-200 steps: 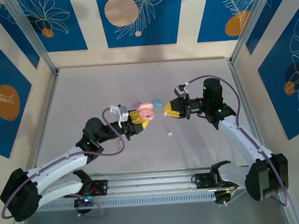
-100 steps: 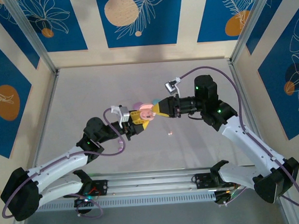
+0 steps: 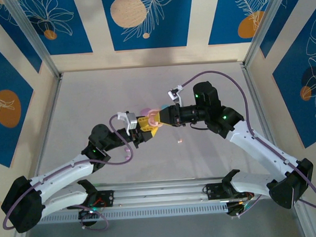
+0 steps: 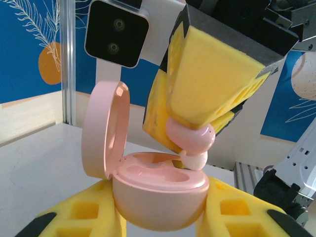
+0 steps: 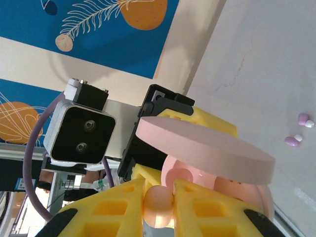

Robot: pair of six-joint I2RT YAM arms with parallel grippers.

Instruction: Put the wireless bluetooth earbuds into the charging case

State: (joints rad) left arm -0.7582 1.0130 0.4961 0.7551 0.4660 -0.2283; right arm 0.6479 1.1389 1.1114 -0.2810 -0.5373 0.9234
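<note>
My left gripper (image 4: 158,219) is shut on a pink charging case (image 4: 158,192), held off the table with its lid (image 4: 105,131) standing open to the left. My right gripper (image 5: 158,203) is shut on a peach-pink earbud (image 5: 158,206). In the left wrist view that earbud (image 4: 191,140) hangs under the right gripper's yellow fingers (image 4: 212,84), its white tip at the right rim of the case's tray. From above, both grippers meet mid-table, the left (image 3: 145,124) under the case (image 3: 154,117) and the right (image 3: 162,117) pressed up to it.
Two lilac earbuds (image 5: 303,119) (image 5: 292,140) lie on the grey table (image 3: 94,100), seen from above beside the left arm's purple cable. A lilac case (image 3: 145,111) sits just behind the grippers. Framed walls enclose the table.
My right arm has swung left with the earbud, from well apart to right up against the open case. My left arm and the case have stayed put.
</note>
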